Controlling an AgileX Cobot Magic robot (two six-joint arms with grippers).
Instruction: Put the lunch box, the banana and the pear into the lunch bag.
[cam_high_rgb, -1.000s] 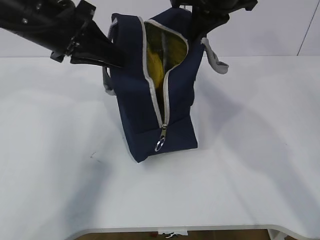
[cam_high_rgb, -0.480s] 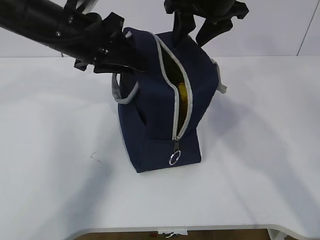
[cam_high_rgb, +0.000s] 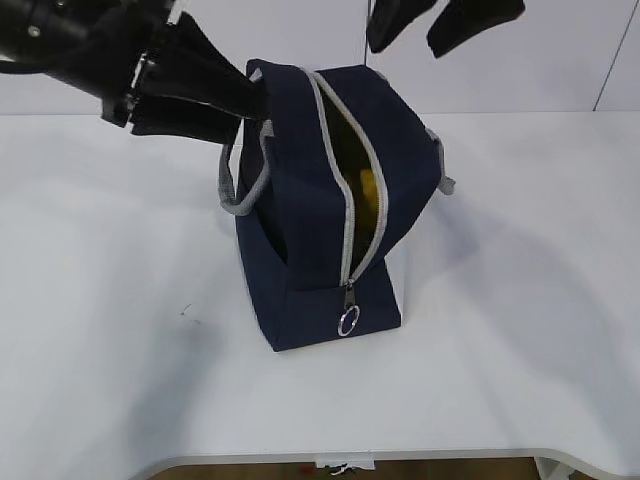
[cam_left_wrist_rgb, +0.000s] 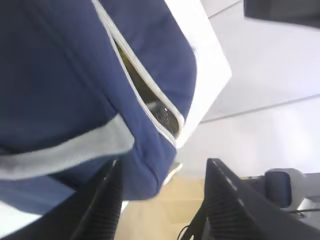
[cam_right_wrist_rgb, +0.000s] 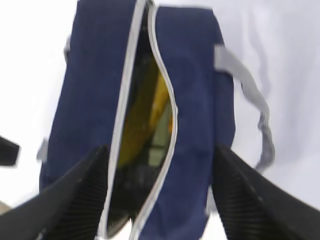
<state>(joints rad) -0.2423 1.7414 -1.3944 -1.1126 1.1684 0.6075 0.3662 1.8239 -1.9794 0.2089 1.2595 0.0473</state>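
Navy-blue fabric lunch bag (cam_high_rgb: 320, 210) stood on the white table (cam_high_rgb: 500, 330), zipper slit running toward the camera, something yellow inside, probably the banana (cam_right_wrist_rgb: 150, 107). Right tool (cam_right_wrist_rgb: 160, 195) hung spread wide, empty, above and to the right of the slit. Left tool (cam_left_wrist_rgb: 160, 200) gaped at the bag's left upper edge.

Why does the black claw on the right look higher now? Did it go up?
Yes. The right end effector has risen above the lunch bag, nearly leaving the exterior view's top edge; a second ago it reached down against the bag's top.
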